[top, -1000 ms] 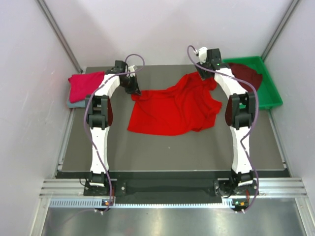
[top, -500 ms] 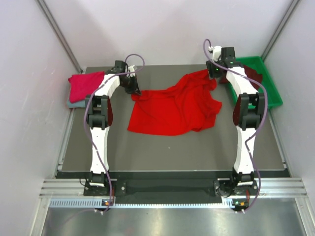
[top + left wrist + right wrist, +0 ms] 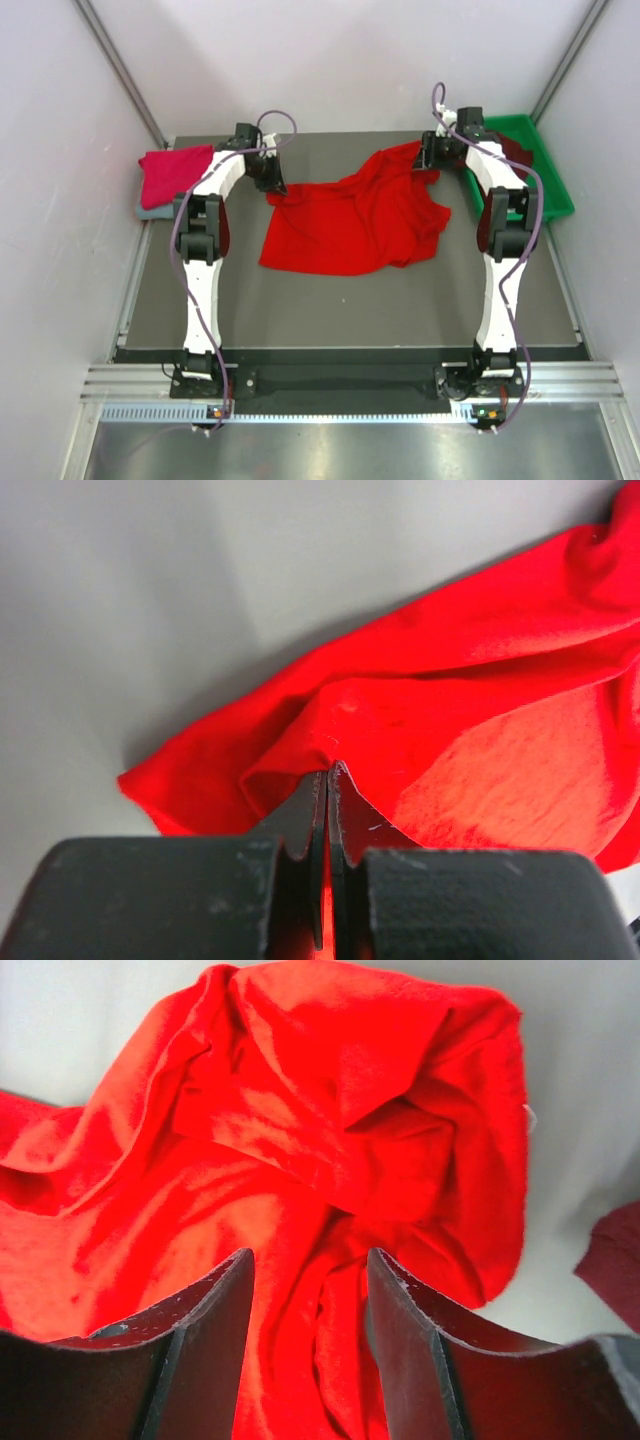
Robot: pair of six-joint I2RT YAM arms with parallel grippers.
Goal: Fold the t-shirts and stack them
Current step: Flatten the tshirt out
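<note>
Dark table (image 3: 330, 300) is carrying a bright red t-shirt (image 3: 350, 225), lying rumpled and spread over its far middle. Grey-blue shirt (image 3: 150, 211) is sitting at the far left edge, with a crimson-pink shirt (image 3: 172, 172) lying on it. Green tray (image 3: 553, 190) is resting far right.

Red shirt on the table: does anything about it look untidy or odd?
Yes. The red shirt lies crumpled, not flat: its far right part is bunched in folds at the open right gripper, while the left gripper pinches its far left corner.

Maroon shirt (image 3: 517, 150) mostly hidden behind right arm (image 3: 497, 178), upper right; grey-blue shirt (image 3: 150, 211) just a sliver under crimson-pink shirt (image 3: 172, 172), left.
</note>
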